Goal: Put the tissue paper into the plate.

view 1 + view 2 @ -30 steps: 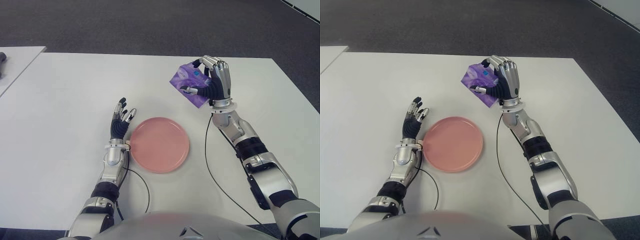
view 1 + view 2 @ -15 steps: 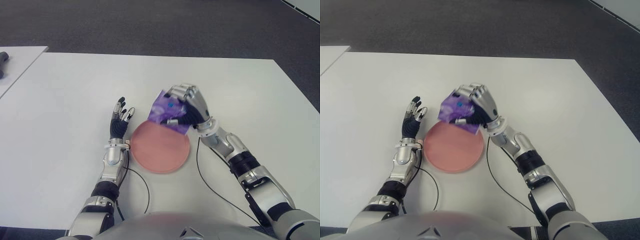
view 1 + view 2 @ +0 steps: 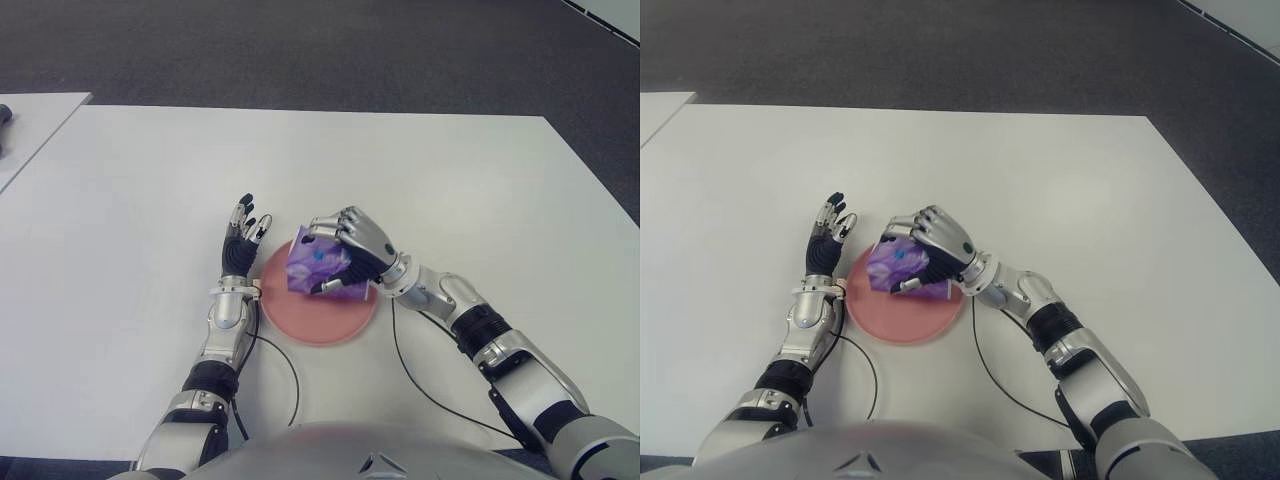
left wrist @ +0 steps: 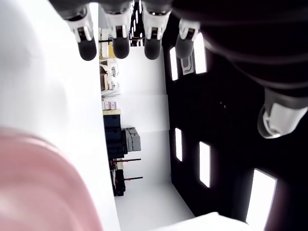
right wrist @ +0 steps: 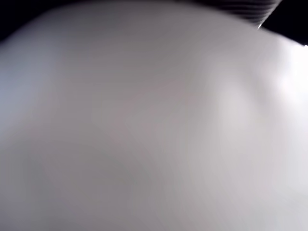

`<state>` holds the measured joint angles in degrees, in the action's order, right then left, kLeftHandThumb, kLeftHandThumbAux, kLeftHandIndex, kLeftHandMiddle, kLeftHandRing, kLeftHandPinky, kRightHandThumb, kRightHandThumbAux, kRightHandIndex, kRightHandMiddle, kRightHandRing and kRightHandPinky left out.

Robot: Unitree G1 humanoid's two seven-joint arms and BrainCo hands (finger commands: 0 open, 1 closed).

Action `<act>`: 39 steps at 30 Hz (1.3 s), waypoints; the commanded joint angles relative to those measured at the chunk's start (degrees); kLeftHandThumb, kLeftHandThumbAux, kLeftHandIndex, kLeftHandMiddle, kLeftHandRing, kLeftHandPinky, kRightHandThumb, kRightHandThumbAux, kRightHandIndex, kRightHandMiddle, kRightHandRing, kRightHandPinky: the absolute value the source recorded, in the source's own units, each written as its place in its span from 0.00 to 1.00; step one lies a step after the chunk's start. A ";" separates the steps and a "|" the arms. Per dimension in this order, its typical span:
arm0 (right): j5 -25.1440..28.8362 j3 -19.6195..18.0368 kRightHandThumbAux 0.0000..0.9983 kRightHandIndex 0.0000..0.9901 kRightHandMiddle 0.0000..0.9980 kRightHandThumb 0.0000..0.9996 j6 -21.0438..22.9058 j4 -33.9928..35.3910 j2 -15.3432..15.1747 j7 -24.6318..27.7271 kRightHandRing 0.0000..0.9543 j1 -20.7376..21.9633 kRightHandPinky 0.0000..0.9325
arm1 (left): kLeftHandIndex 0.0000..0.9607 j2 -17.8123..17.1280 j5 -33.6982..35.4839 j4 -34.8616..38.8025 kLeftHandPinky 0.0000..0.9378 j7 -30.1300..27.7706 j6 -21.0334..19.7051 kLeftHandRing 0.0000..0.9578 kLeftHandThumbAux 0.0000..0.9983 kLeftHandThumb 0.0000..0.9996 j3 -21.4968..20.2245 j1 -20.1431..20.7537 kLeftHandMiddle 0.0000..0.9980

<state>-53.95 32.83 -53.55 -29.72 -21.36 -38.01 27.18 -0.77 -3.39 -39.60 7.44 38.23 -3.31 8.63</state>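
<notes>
While over pink plate (image 3: 345, 318), right robot hand (image 3: 352, 248) clasps tissue pack (image 3: 315, 265); left robot hand (image 3: 241, 243) spread, empty.

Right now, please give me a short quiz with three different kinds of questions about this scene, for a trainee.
1. True or false: the right hand grips the purple tissue pack.
2. The pack shows above which thing? A) the pink plate B) bare white table C) the floor
3. Fill in: the left hand, fingers spread, shows just ____ of the plate.

Key: 1 true; 2 A; 3 left
</notes>
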 commanded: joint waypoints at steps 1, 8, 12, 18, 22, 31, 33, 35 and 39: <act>0.38 0.97 0.68 0.40 0.54 0.85 -0.60 1.08 0.35 3.85 0.89 0.39 0.91 | 0.00 -0.17 -0.84 -0.13 0.00 -0.15 -1.05 0.00 0.40 0.00 0.52 -0.75 0.00; 0.18 1.19 0.68 0.40 0.54 0.85 1.78 3.35 0.15 9.50 0.89 -1.13 0.92 | 0.00 0.16 -0.95 -0.33 0.00 0.51 -0.66 0.00 0.41 0.00 0.41 -0.69 0.00; 0.49 1.00 0.68 0.40 0.55 0.85 2.76 4.51 -0.03 11.83 0.88 -2.07 0.91 | 0.00 0.37 -1.10 -0.45 0.00 0.98 -0.66 0.00 0.41 0.00 0.34 -0.60 0.00; -2.10 1.33 0.68 0.40 0.54 0.85 4.92 4.29 0.29 10.12 0.88 -2.94 0.92 | 0.00 0.59 -1.82 -0.34 0.00 2.22 -1.18 0.00 0.41 0.00 0.29 -0.57 0.00; -3.08 1.75 0.68 0.40 0.54 0.85 5.31 1.59 0.81 7.89 0.88 -2.01 0.92 | 0.00 0.67 -2.09 0.00 0.00 2.49 -1.60 0.00 0.41 0.00 0.32 -0.70 0.00; -3.97 2.69 0.68 0.40 0.54 0.85 6.94 -0.75 1.40 5.79 0.88 -1.12 0.91 | 0.00 0.61 -1.92 0.20 0.00 2.24 -1.97 0.00 0.40 0.00 0.34 -0.78 0.00; -3.30 2.72 0.68 0.40 0.54 0.85 7.34 -0.88 1.53 6.71 0.88 -1.27 0.90 | 0.00 0.54 -1.82 0.14 0.00 2.04 -1.98 0.00 0.40 0.00 0.34 -0.76 0.00; -2.36 2.63 0.68 0.40 0.54 0.85 7.63 -0.89 1.63 7.92 0.87 -1.49 0.89 | 0.00 0.51 -1.78 0.13 0.00 1.96 -1.99 0.00 0.40 0.00 0.34 -0.75 0.00; 0.96 1.94 0.68 0.41 0.54 0.85 8.74 -0.44 1.94 12.30 0.85 -2.39 0.85 | 0.00 0.47 -1.62 0.21 0.00 1.84 -2.07 0.00 0.40 0.00 0.28 -0.75 0.00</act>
<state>-54.43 34.82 -46.23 -29.61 -19.59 -28.88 25.60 -0.28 -4.66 -39.28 9.34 37.05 -3.31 8.47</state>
